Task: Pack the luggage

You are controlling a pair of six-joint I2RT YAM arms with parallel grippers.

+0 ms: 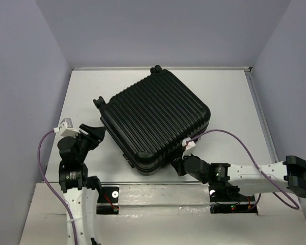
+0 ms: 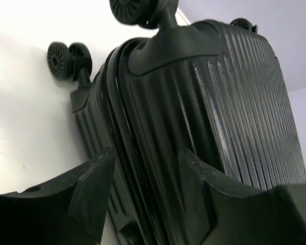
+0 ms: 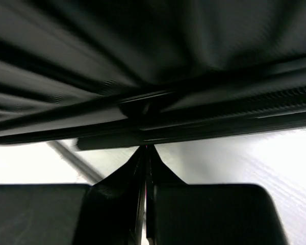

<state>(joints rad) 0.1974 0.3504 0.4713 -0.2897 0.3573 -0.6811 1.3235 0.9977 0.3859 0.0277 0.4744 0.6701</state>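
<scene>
At the near seam of the luggage (image 1: 155, 120), the right end effector (image 3: 145, 153) sits with fingers together; the left end effector (image 2: 145, 163), fingers apart, faces its left side. Luggage lies flat on the table (image 1: 229, 102). Shell likely rigid, heavy, slick: grip the seam lip.

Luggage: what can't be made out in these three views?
- Top external: the inside of the luggage, hidden by its closed shell.
- Top external: where the right gripper meets the luggage's near side, hidden by the gripper itself.
- Right wrist: the luggage's seam is blurred, so it is unclear whether the shut gripper pinches anything.
- Left wrist: the luggage's lower part, hidden behind the left gripper and cut off by the bottom edge.
</scene>
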